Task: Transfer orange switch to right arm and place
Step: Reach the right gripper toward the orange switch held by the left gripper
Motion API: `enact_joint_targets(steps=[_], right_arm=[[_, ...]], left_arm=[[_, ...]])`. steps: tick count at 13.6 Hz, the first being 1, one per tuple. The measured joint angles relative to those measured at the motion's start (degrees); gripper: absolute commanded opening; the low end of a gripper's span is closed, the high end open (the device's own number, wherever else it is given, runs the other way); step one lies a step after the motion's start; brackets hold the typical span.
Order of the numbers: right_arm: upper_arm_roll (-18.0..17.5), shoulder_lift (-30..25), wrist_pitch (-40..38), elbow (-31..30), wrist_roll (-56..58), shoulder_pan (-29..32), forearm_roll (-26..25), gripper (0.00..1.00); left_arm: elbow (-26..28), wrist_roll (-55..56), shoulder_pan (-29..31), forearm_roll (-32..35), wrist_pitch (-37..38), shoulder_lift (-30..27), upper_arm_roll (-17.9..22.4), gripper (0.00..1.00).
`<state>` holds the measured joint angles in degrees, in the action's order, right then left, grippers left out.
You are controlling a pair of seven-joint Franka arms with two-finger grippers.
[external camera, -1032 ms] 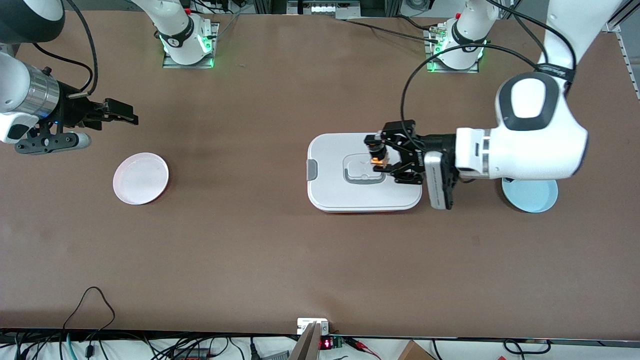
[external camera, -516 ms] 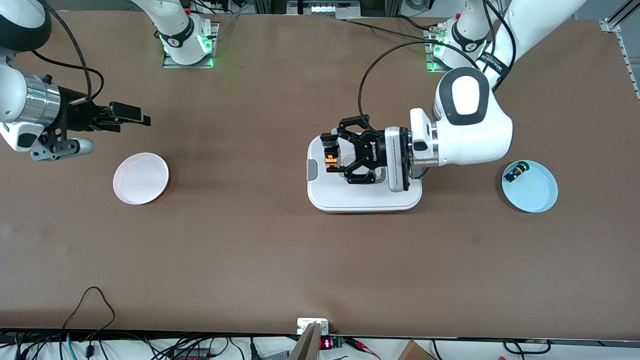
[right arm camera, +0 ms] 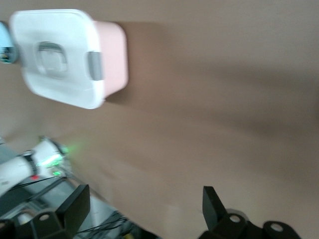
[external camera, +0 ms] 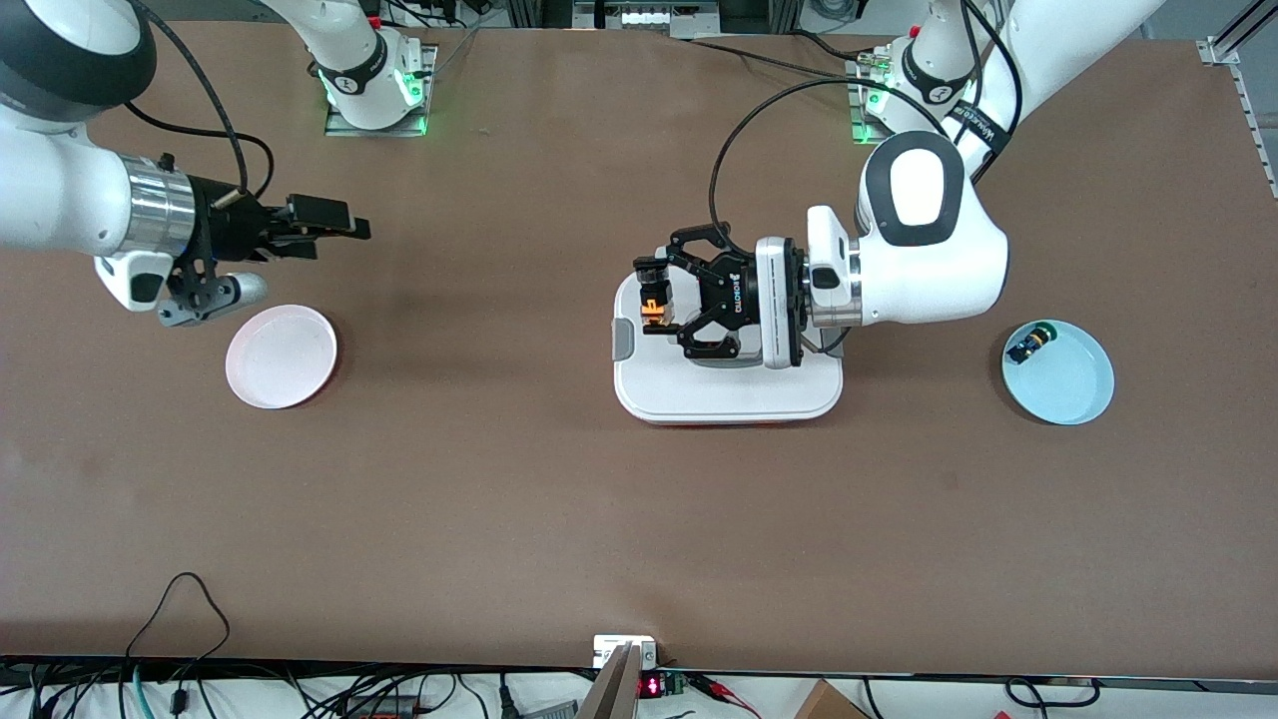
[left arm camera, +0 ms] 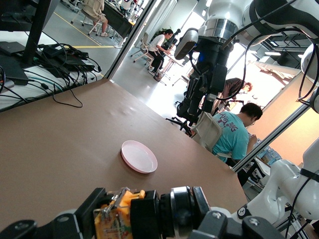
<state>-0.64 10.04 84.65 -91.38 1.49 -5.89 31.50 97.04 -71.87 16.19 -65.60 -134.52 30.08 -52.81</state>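
Observation:
My left gripper (external camera: 656, 303), the bulky black one, is shut on the orange switch (external camera: 655, 311) and holds it sideways in the air over the end of the white lidded box (external camera: 726, 389) toward the right arm. In the left wrist view the switch (left arm camera: 133, 215) fills the space between the fingers, its orange end showing. My right gripper (external camera: 329, 222), slim and black, is open and empty in the air, above the table just farther from the camera than the pink plate (external camera: 281, 356). Its two fingertips (right arm camera: 215, 201) stand wide apart in the right wrist view.
A light blue plate (external camera: 1058, 372) at the left arm's end of the table holds a black switch with a green-yellow cap (external camera: 1026, 346). The pink plate also shows in the left wrist view (left arm camera: 139, 156). The white box shows in the right wrist view (right arm camera: 62, 56).
My left gripper has carried the orange switch from the box's middle toward the right arm, turning its wrist. My right gripper has moved toward the table's middle.

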Motion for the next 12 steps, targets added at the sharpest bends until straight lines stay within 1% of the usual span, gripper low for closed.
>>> enact_joint_targets(steps=[4,6,12], right_arm=[[0.69,3.32,-1.27,-0.54,0.0,0.84,13.95,1.0],[0.71,4.0,-1.3,-2.33,-0.01,1.14,20.2,1.0],[0.72,4.83,-1.36,-12.89,-0.02,1.34,40.77,1.0]], left_arm=[[0.46,-0.11,0.1,0.0,0.0,0.0,-0.05,0.27],[0.71,-0.12,0.1,0.0,0.0,0.0,-0.06,0.27],[1.07,-0.13,0.14,0.0,0.0,0.0,-0.09,0.27]])
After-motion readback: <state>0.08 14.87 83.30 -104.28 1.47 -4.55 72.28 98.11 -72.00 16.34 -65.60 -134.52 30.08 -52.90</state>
